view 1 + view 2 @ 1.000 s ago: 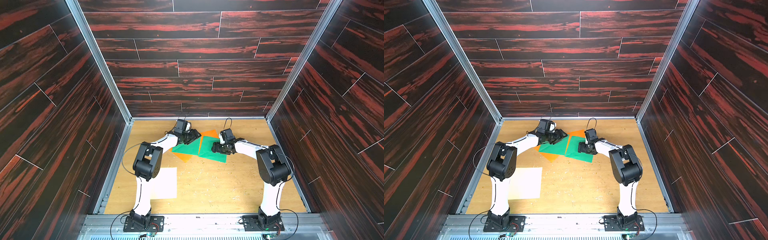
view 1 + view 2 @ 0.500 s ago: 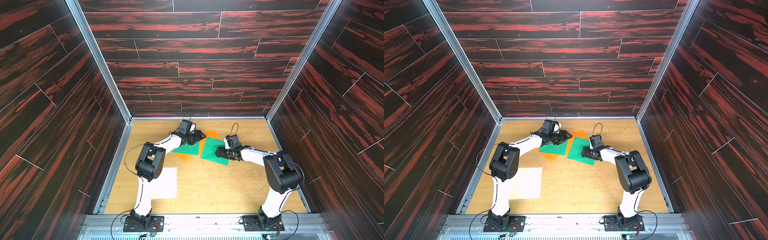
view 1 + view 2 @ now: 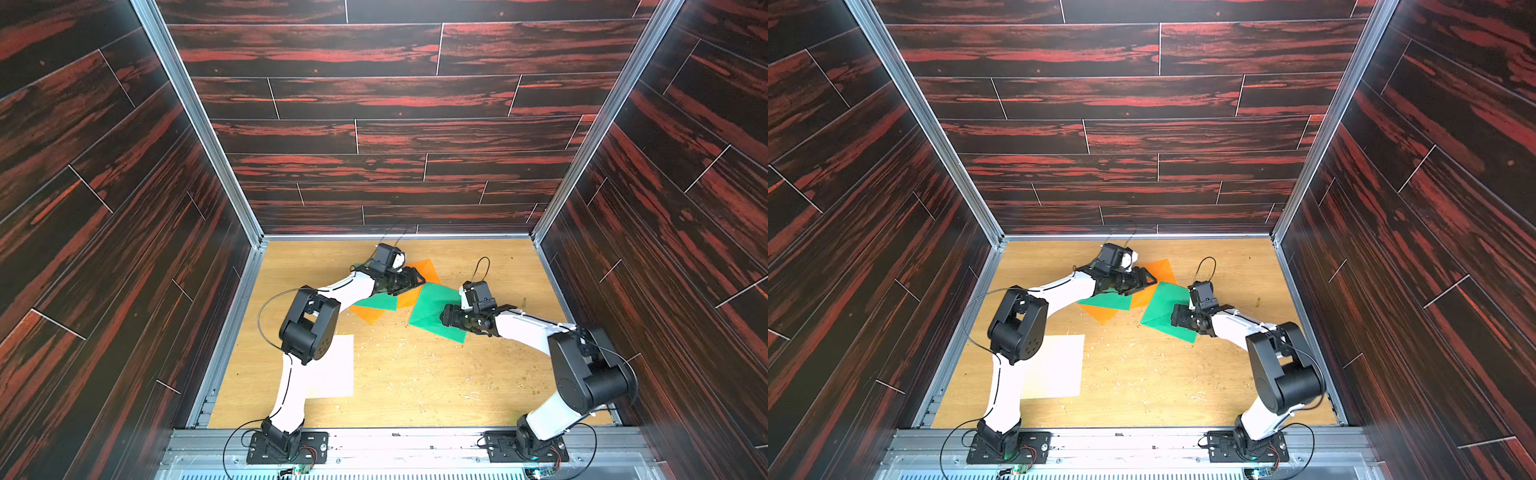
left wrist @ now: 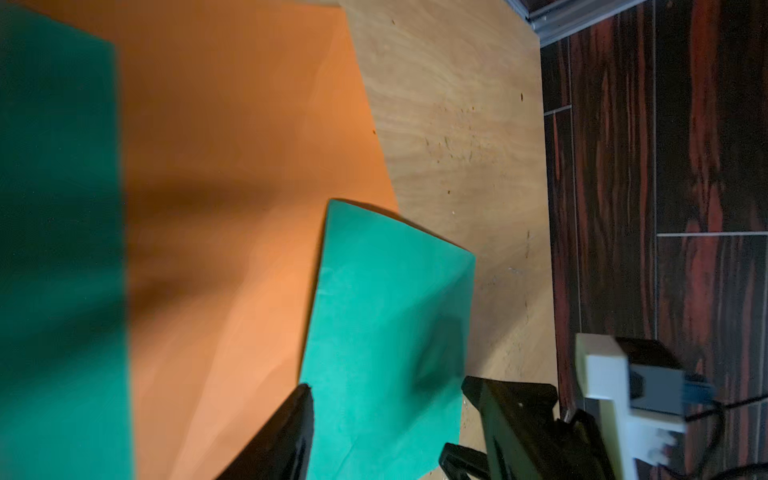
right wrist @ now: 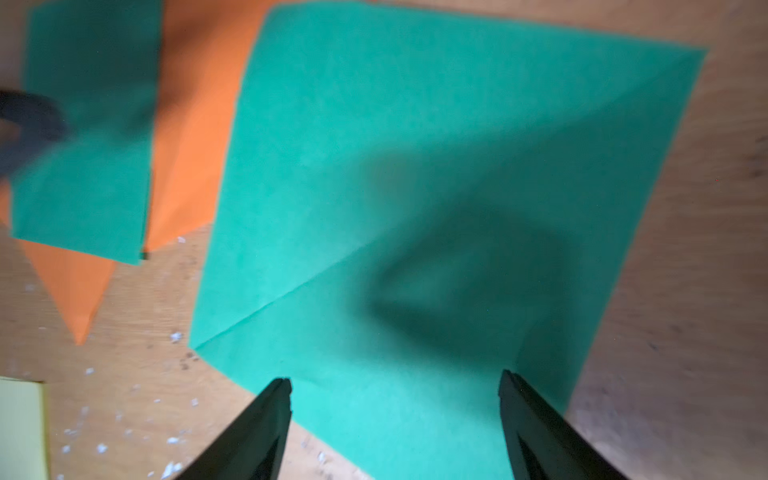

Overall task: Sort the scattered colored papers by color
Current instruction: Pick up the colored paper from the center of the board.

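Note:
Two green papers, two orange papers and one white paper show in both top views. One green sheet [image 3: 428, 305] [image 3: 1160, 305] lies mid-table with a diagonal crease. My right gripper [image 3: 445, 318] [image 5: 395, 376] is open, its jaws spread over that sheet [image 5: 415, 166] near one edge. My left gripper [image 3: 417, 279] [image 4: 388, 384] is partly open, well above the same sheet's far corner [image 4: 386, 311] and an orange paper [image 3: 426, 269] [image 4: 232, 166]. The other green sheet [image 3: 376, 301] overlaps a second orange paper [image 3: 368, 315], partly under my left arm. The white sheet [image 3: 332, 365] lies at the front left.
The tan wooden tabletop [image 3: 415, 386] carries small pale crumbs. Dark wood-patterned walls [image 3: 374, 137] close it in on three sides, with metal rails at the corners. My left upper arm crosses above the white sheet, and my right elbow [image 3: 590, 374] bulges toward the right wall.
The right gripper has pulled back toward the front right and the creased green sheet has shifted with it. The left gripper has reached farther right, over the orange paper.

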